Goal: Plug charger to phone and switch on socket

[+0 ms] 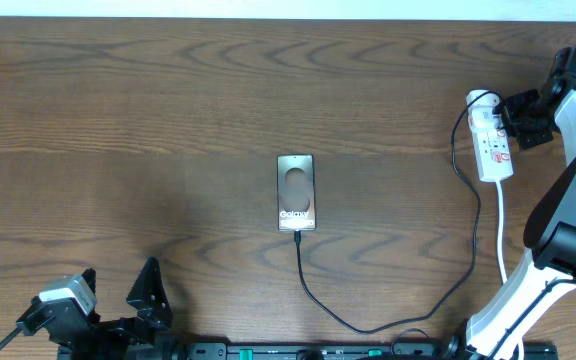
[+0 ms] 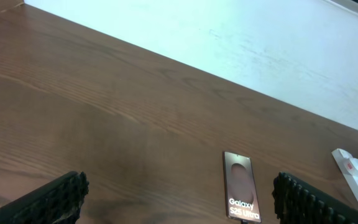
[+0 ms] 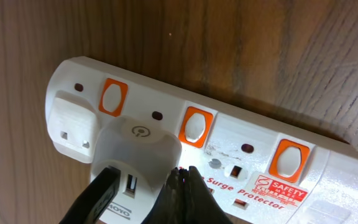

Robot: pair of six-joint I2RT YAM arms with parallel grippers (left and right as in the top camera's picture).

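— Looking down at the table [image 1: 118, 120], where is the phone [image 1: 296, 192] lying?

— It is lying flat near the middle, lettering facing up, well apart from both arms. The charger [image 1: 299, 255] is meeting its near short edge. From there it is running toward the front of the table, looping right and climbing to the white plug [image 1: 481, 100].

— And where is the plug sitting?

— It is sitting in the socket [image 1: 495, 145], near its far end. The socket is lying by the right edge of the table, and its thick white cord [image 1: 499, 225] is trailing toward the front.

— What is the right gripper [image 3: 145, 186] doing?

— It is hanging right over the socket. In the wrist view its dark fingers [image 3: 101, 198] are closed together, with the plug's lower part showing beside them (a USB port is showing there too). They are not pinching the plug. They are sitting just below the middle of three orange switches [image 3: 194, 126], and I cannot tell whether they are touching it.

— And the left gripper [image 2: 179, 190]?

— It is resting at the front left of the table, fingers spread wide and gripping nothing. Its camera is showing the phone ahead, the socket far to the right and a white wall [image 2: 260, 50] beyond the table.
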